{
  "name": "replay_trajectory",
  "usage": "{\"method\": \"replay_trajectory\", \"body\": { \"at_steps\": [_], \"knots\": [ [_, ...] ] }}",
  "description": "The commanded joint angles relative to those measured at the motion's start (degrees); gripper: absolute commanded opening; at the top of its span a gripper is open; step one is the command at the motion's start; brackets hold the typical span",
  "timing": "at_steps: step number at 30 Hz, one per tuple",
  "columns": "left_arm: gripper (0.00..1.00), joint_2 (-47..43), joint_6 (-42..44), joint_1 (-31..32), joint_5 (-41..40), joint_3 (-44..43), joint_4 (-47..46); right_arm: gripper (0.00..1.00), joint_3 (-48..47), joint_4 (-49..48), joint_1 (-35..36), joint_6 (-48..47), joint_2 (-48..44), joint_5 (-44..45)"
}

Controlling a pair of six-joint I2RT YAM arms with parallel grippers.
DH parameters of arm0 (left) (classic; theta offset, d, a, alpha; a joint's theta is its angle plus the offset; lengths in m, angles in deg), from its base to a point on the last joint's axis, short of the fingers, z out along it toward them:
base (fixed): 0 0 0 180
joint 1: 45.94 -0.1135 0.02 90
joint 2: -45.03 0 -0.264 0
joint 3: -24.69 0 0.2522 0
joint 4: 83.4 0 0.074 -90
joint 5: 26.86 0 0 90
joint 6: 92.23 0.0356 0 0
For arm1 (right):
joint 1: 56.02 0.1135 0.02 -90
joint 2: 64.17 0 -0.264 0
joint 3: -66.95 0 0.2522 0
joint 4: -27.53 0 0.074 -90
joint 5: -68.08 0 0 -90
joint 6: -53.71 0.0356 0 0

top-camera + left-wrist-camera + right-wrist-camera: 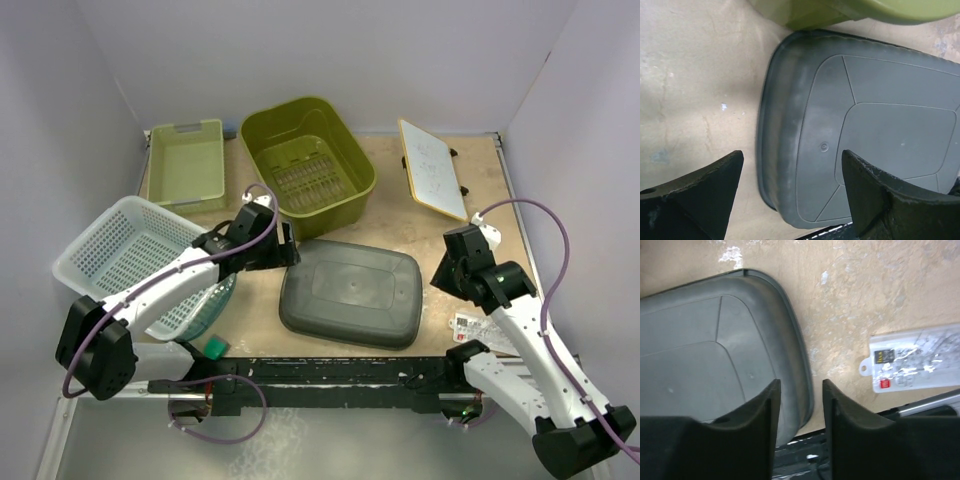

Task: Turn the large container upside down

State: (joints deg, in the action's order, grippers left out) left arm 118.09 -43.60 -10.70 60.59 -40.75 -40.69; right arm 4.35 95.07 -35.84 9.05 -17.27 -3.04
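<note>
The large container (350,292) is a dark grey tub lying bottom-up at the table's middle, its flat base facing up. It also shows in the left wrist view (875,125) and the right wrist view (700,355). My left gripper (285,255) hovers over its left end, jaws wide open and empty (792,160). My right gripper (440,275) hovers over its right rim, jaws open with a narrower gap and empty (800,385). Neither gripper touches the tub.
An olive tub (308,155) with a rack inside stands just behind the grey tub. A light green bin (186,165) is at back left, a white lattice basket (130,255) at left, a whiteboard (432,168) at back right, a plastic packet (470,325) near the right arm.
</note>
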Motion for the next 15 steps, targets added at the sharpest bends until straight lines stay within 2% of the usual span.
{"method": "replay_trajectory", "body": {
  "at_steps": [1, 3, 7, 10, 15],
  "knots": [
    [0.76, -0.9, -4.47, 1.12, 3.42, 3.26, -7.74, 0.5, -2.56, 1.14, -0.15, -1.11, 0.31, 3.79],
    [0.76, -0.58, -6.25, 1.67, 3.43, 5.45, -9.27, 0.69, -2.56, 1.07, -0.15, -1.14, 0.19, 3.74],
    [0.76, -0.7, -11.36, 4.11, 3.1, 10.33, -14.41, 0.85, -2.49, 0.77, -0.15, -1.24, -0.28, 3.19],
    [0.76, 0.14, -14.6, 7.86, 2.81, 11.88, -19.48, 0.87, -2.5, 0.16, -0.15, -1.31, -0.66, 2.68],
    [0.76, 5.43, -17.41, 14.57, 0.67, 9.37, -25.25, 0.87, -2.52, 0.59, -0.15, -1.16, -0.69, 1.42]
  ]
}}
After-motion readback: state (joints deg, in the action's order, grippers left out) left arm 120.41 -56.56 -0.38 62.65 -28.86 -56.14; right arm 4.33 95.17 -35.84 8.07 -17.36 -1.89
